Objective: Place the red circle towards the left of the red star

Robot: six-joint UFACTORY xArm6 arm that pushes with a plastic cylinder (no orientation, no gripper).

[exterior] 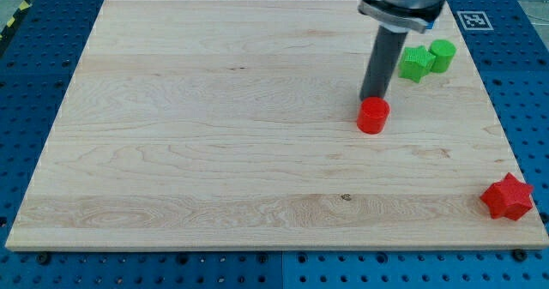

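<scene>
The red circle (373,116) sits on the wooden board right of centre. The red star (507,197) lies near the board's bottom right corner, far to the right of and below the circle. My tip (371,99) stands at the circle's top edge, touching or nearly touching it from the view's top side. The dark rod rises from there toward the view's top.
A green star (416,63) and a green circle (442,55) sit side by side near the top right, just right of the rod. The wooden board (214,135) rests on a blue perforated table. A marker tag (472,20) lies beyond the top right corner.
</scene>
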